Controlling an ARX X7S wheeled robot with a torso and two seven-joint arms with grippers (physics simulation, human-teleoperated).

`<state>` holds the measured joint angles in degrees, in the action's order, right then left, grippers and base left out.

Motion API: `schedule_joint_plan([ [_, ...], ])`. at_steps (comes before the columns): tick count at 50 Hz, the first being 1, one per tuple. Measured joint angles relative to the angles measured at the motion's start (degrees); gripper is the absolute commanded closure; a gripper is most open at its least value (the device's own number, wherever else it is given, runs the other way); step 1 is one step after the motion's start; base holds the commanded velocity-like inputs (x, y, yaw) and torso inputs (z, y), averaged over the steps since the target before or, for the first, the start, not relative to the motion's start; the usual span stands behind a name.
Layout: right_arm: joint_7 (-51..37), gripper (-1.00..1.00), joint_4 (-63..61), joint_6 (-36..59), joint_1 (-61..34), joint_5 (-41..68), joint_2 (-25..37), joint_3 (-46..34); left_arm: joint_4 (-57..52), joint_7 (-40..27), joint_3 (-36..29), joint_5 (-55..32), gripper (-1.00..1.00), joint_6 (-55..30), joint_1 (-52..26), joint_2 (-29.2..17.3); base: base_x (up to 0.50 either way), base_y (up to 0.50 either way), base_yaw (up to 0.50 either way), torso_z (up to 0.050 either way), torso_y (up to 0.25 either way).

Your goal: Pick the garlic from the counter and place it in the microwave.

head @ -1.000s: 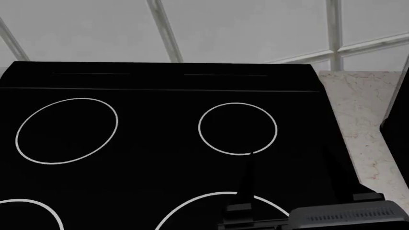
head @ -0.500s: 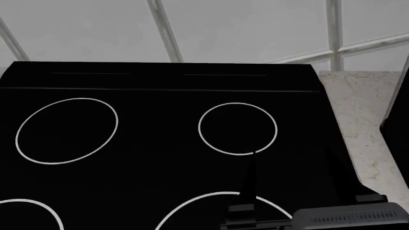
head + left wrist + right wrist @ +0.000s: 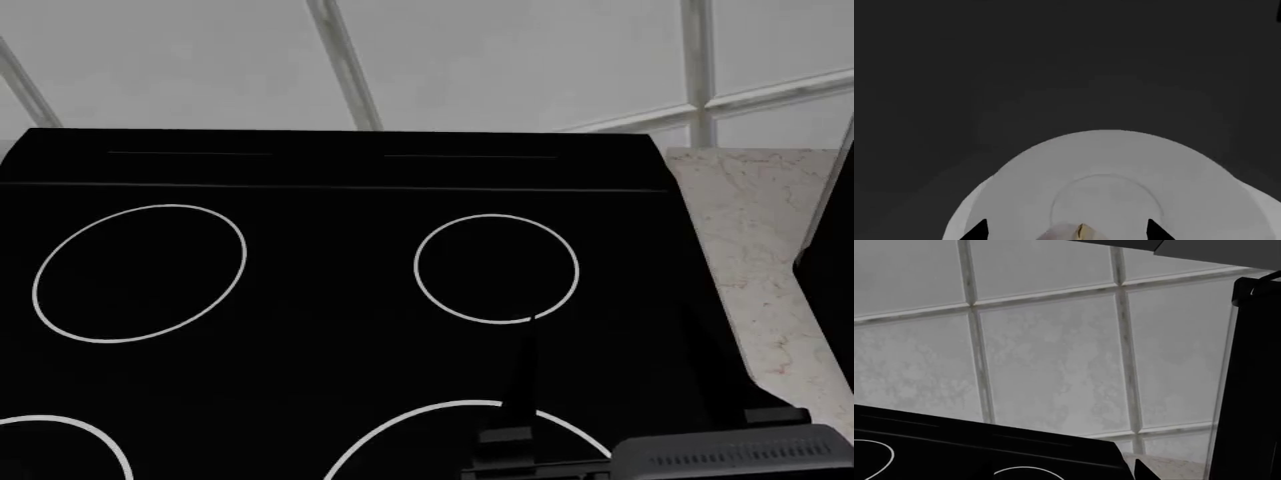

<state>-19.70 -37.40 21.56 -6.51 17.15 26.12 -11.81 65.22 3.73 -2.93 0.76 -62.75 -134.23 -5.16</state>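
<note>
In the left wrist view the garlic point(image 3: 1077, 233), off-white with a tan stem tip, shows at the frame edge on a pale round disc point(image 3: 1107, 165) inside a dark cavity. My left gripper point(image 3: 1067, 231) is open, and its two black fingertips point(image 3: 979, 231) stand wide apart with a gap on each side of the bulb. My right gripper point(image 3: 621, 345) hovers open and empty over the right part of the black stovetop point(image 3: 334, 290). One of its fingertips point(image 3: 1142, 471) shows in the right wrist view. The counter point(image 3: 761, 230) is to the stovetop's right.
A grey tiled wall point(image 3: 507, 60) rises behind the stove. A tall black body point(image 3: 1247, 390) stands at the counter's right side and also shows at the head view's right edge point(image 3: 830, 260). The left arm is out of the head view.
My right arm has sunk slightly lower and to the right in the head view. Nothing else has moved.
</note>
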Motion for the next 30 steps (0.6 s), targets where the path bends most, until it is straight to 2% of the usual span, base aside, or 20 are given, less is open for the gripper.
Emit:
schedule_joint_plan([
  [30,-0.42,-1.00,-0.55,0.34,-0.12,0.36,0.46,-0.10,-4.96,2.70,-0.25,-1.71,-1.00,2.86,0.38,0.12,0.00,0.00,0.00,0.000,0.000],
])
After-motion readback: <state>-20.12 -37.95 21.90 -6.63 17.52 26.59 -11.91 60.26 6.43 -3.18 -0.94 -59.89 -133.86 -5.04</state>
